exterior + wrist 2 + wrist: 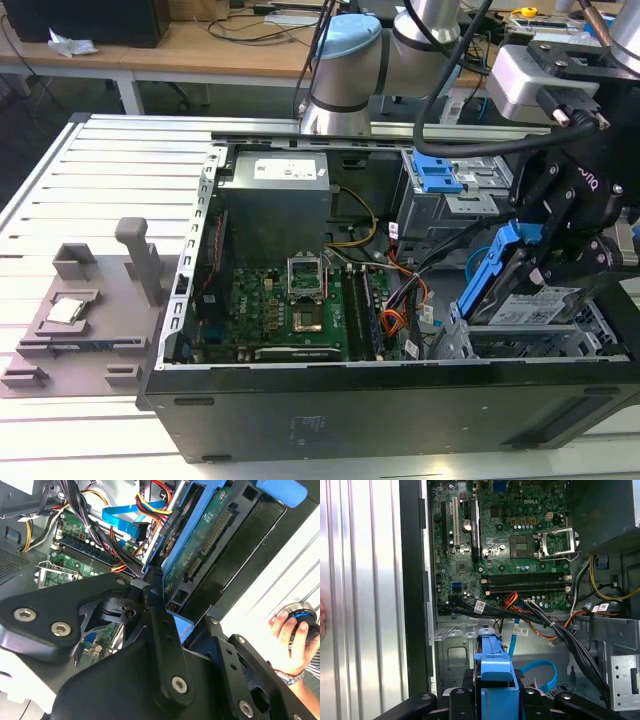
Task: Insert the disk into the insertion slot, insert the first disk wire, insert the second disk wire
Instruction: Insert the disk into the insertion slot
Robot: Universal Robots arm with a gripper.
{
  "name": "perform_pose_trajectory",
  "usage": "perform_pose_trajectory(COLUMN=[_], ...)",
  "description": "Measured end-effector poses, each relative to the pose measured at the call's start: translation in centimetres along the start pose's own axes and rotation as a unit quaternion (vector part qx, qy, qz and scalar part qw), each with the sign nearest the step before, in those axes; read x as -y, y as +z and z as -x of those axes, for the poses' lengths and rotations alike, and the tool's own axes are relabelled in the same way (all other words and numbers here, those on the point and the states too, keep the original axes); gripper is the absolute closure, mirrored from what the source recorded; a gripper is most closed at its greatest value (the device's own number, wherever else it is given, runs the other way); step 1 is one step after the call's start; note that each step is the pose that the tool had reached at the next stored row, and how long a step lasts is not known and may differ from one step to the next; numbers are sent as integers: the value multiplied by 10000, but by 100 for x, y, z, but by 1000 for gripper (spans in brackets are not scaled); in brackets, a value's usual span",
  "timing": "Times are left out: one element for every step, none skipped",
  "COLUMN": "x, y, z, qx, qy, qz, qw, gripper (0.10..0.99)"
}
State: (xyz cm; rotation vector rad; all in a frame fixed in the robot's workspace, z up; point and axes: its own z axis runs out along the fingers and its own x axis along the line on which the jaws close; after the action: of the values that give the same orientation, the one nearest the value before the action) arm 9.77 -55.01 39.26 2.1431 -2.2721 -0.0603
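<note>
- The slatted metal surface [100, 170] carries an open black computer case [350, 410].
- The insertion slot [540, 343], a silver perforated cage, sits in the case's near corner on the exterior view's right.
- The disk [538, 306] is grey metal with a white-and-blue label, framed by a bright blue carrier, and hangs tilted just above that slot.
- The black tool [545, 255] is clamped on the carrier.

Beneath the claw [535, 255] and spreading well away from it, a slotted silver worktop [100, 170], bright with even light. Beyond the claw, pale wooden desks [200, 45] on white legs [128, 95], strewn with cables [250, 28]. Far from the claw, toward the exterior view's left, dark floor [25, 110] and a black box [90, 20] on one desk.
</note>
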Motion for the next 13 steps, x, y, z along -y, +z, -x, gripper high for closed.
perform_pose_trajectory(x=[0,0,0,0,0,0,0,0,0,0,0,0,0], y=[0,0,0,0,0,0,0,0,0,0,0,0,0], z=[0,0,0,0,0,0,0,0,0,0,0,0,0], qx=[-1,-1,-1,-1,-2,-2,-2,-2,-3,-3,-3,-4,-3], qy=[0,0,0,0,0,0,0,0,0,0,0,0,0], qz=[0,0,0,-1,0,-1,-1,-1,-1,0,-1,-1,-1], qw=[10000,10000,10000,10000,10000,10000,10000,10000,10000,10000,10000,10000,10000], gripper=[710,710,647,647,647,647,647,647,659,725,792,851,910])
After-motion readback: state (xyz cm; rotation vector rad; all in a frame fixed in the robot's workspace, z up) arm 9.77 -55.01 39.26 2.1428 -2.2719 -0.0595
